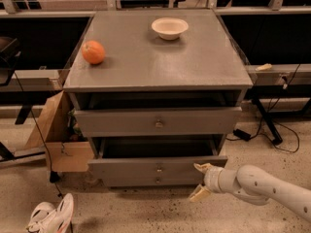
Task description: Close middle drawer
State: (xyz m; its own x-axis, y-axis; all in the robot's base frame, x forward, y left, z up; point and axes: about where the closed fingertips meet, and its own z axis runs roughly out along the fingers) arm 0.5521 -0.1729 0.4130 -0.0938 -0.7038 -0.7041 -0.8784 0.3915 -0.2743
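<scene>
The grey cabinet [155, 57] has three drawers. The middle drawer [126, 168], a wide grey front with a small round knob [159, 169], stands pulled out, its dark inside showing above the front. The top drawer [121, 123] sits above it and a strip of the lowest drawer [131, 181] below it. My gripper [200, 180] is open at the right end of the middle drawer's front, one fingertip [201, 167] at the front's right edge and the other lower, near the floor. It holds nothing.
An orange [93, 52] and a white bowl [169, 27] stand on the cabinet top. A cardboard box [56, 140] leans against the cabinet's left side. White shoes [51, 215] lie on the floor at the lower left. Cables [272, 130] and a stand leg lie to the right.
</scene>
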